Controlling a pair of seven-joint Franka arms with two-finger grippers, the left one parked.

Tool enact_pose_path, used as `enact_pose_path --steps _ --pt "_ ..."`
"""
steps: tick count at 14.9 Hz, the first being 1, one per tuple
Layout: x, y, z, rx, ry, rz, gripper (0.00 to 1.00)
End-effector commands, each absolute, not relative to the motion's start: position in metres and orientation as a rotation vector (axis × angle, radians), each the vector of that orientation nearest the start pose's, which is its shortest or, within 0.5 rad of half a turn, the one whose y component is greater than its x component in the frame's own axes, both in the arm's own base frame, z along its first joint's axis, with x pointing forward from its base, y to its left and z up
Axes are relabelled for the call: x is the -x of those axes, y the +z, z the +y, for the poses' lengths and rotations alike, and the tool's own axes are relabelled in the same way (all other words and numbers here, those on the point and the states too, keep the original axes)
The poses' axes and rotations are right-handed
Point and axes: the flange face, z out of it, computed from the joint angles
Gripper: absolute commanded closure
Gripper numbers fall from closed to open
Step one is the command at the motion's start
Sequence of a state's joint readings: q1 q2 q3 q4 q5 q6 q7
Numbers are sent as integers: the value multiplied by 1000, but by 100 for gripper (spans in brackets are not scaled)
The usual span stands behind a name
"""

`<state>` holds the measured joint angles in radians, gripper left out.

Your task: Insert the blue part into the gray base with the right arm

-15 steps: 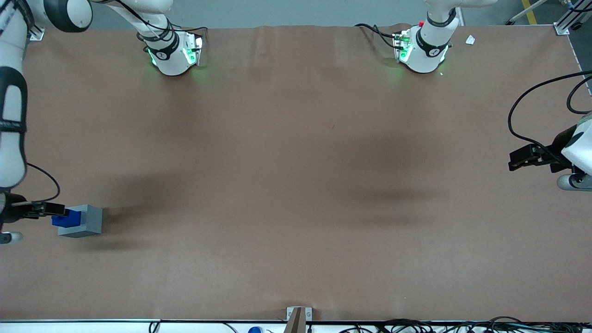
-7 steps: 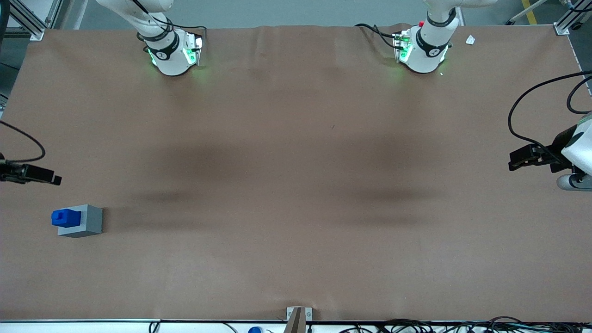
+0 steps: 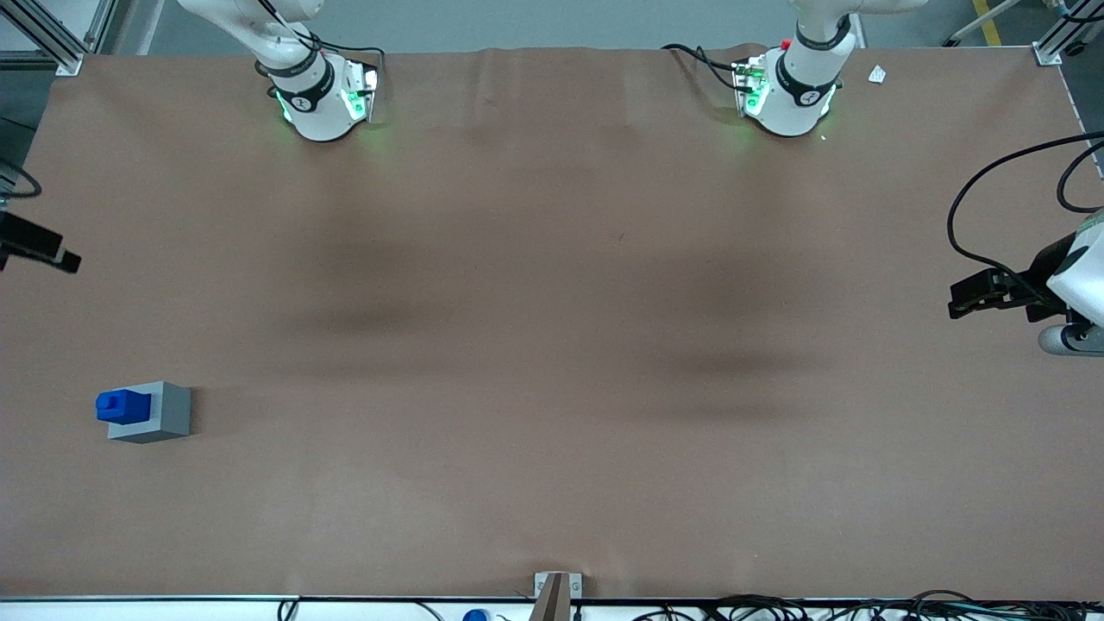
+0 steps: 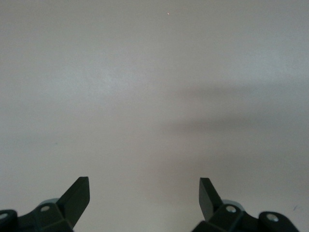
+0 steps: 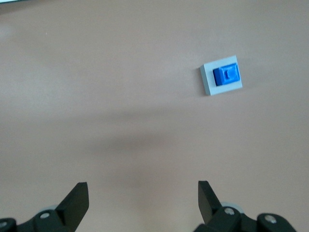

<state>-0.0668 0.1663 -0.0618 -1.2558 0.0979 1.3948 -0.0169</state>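
Blue part (image 3: 122, 405) sits in the socket of the gray base (image 3: 166, 414), and both stand on the brown table (image 3: 552, 345) at the lower left of the front frame, toward the working arm's end of the table. Most of the blue part's body rises above the top face of the base. In the right wrist view the same pair is seen from above: the blue part (image 5: 227, 75) lies inside the gray base (image 5: 207, 82), with the small square stub facing up, and a gray rim shows around it.

The gripper (image 3: 47, 250) of the right arm is at the left edge of the front frame, in its upper half, well apart from the two parts and farther from the front camera than they are. It is empty. In the right wrist view the gripper (image 5: 142, 198) has its two black fingers (image 5: 76, 199) spread wide, with only bare table surface between them, so it holds nothing. A soft dark shadow (image 5: 130, 140) lies on the table between the fingers and the base.

The white mount of the right arm (image 3: 319, 103) is bolted at the upper left of the front frame, with green lights on it.
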Motion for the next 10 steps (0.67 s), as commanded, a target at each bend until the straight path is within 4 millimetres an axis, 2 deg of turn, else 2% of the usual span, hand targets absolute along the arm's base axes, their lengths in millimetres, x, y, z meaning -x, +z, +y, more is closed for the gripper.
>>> enact_pose_path --steps 1,6,10 --pt "-560 669 -44 3067 59 221 0" --pt "-525 670 -15 3127 56 142 0" --pt "-504 662 -7 3118 9 115 0"
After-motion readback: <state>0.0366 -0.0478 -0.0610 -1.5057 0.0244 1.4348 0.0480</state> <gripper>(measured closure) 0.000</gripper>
